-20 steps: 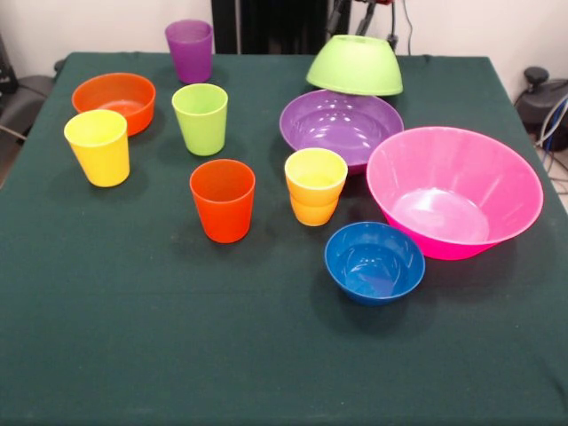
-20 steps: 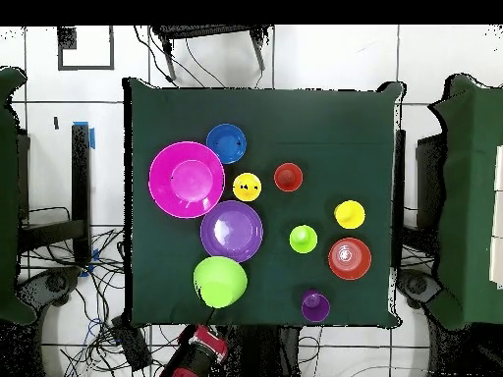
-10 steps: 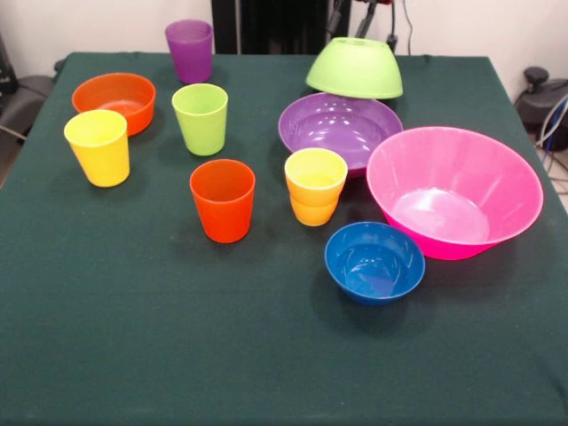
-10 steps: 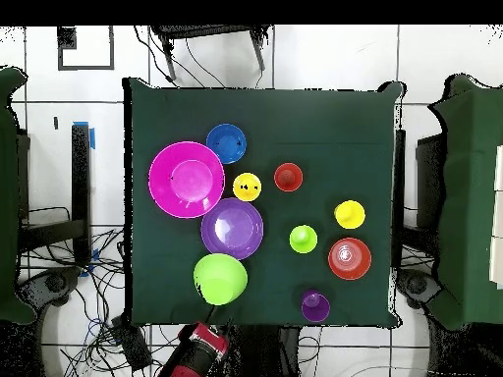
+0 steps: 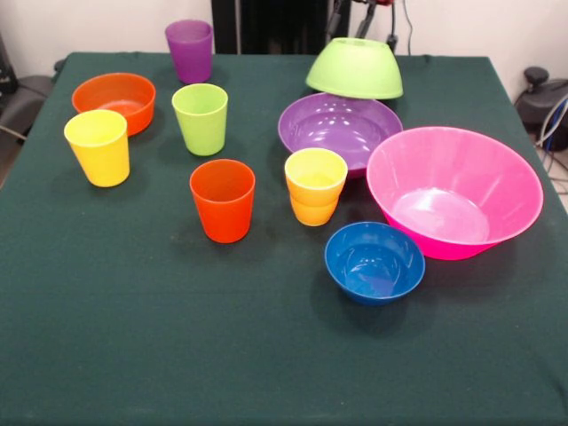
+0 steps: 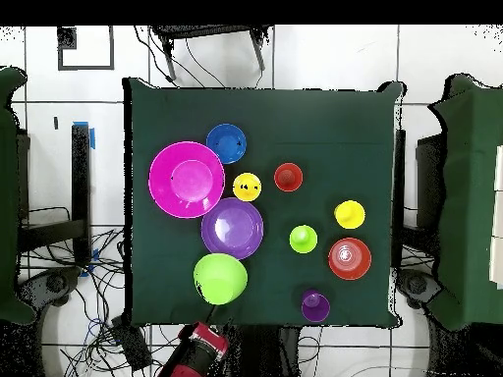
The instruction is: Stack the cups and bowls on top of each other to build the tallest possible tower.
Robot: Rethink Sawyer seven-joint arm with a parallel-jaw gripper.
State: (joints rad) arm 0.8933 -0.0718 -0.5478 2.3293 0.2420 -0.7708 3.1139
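Green bowl (image 5: 355, 67) sits inverted, near the tabletop's (image 5: 133, 337) robot-side edge, overlapping the purple bowl (image 5: 340, 127). Gripper (image 5: 362, 19) above it; it's open. Risk: smooth dome slips out sideways if grasped off-centre.

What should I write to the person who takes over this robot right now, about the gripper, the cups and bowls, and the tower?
Gripper: above the upside-down lime green plastic bowl at the table's edge; open.
Upright on the green cloth: large pink bowl, purple bowl, small blue bowl, orange bowl, purple cup, lime green cup, yellow cup, orange-red cup.
Done: only the yellow-orange cup looks nested in another.
Left: nearly the whole tower.
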